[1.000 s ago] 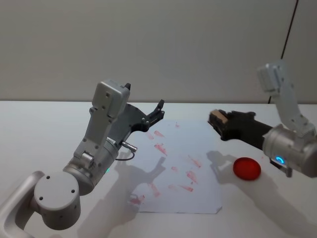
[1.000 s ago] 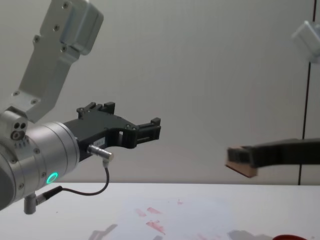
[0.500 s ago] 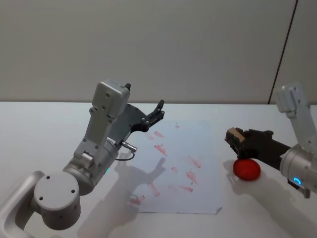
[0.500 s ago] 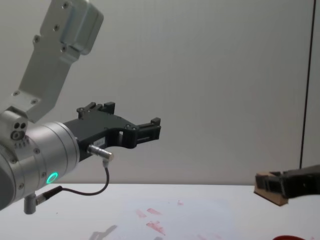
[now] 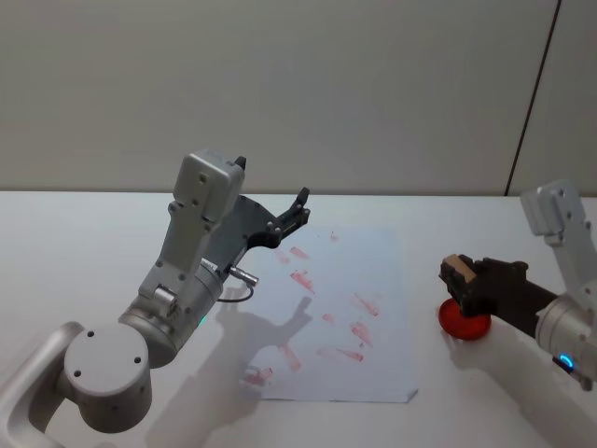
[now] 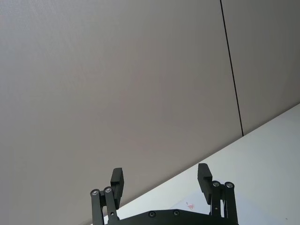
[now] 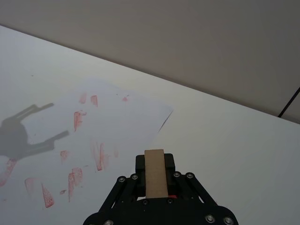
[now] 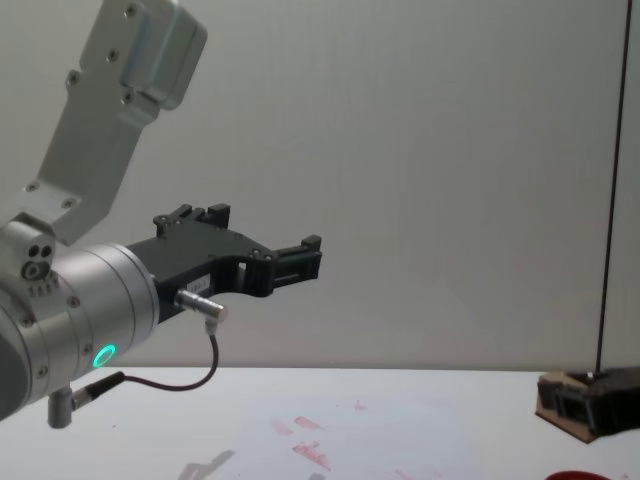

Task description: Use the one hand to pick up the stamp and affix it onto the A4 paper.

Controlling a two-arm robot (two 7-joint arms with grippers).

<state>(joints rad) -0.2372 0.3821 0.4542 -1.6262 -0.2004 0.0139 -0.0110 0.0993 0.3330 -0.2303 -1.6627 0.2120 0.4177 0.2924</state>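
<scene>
Stamp (image 5: 456,272): one, in right gripper (image 5: 464,284).

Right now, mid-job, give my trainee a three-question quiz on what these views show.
1. True or false: the stamp is held in the right gripper.
2. The stamp sits above which thing? A) the A4 paper B) the red ink pad C) bare table
3. Fill in: the left gripper hangs above the paper with its fingers ____.

Key: 1 true; 2 B; 3 open.
</scene>
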